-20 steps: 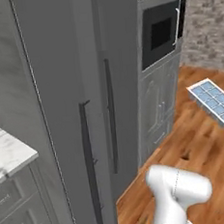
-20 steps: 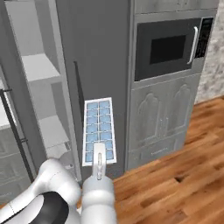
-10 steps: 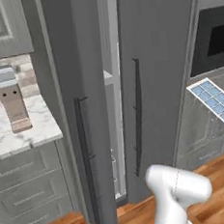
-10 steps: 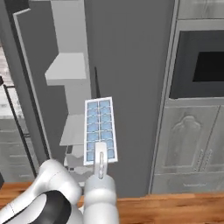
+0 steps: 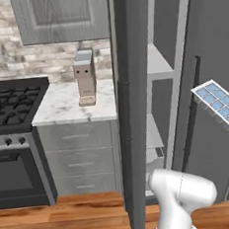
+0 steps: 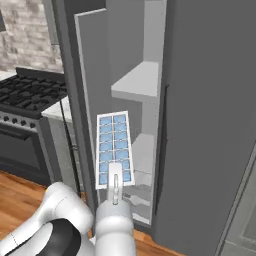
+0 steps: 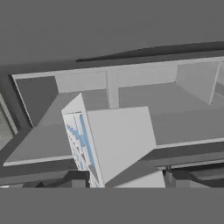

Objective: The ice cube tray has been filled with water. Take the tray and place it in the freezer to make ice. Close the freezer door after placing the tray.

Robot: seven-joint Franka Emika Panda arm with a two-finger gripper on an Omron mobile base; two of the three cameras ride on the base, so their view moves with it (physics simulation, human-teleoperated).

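My gripper (image 6: 115,173) is shut on the near end of the ice cube tray (image 6: 113,147), a long white tray with pale blue water (image 6: 106,138) in its cells. I hold it level in front of the open freezer (image 6: 142,80), just outside the pale grey shelves. The tray's far end (image 5: 221,106) also juts in at the right of the left base view. The freezer door (image 5: 131,110) stands swung open, edge-on, to the left of the opening. From the hand view the tray (image 7: 78,135) appears edge-on against the shelves.
A black stove (image 5: 11,104) stands to the left, beside a marble counter (image 5: 61,109) with a small grey appliance (image 5: 84,77) on it. The other dark fridge door (image 6: 210,125) stays shut on the right. Wooden floor (image 5: 72,219) lies below.
The whole picture has swung as the base moved, so the open freezer compartment now faces me. The tray stays in the gripper, unchanged.
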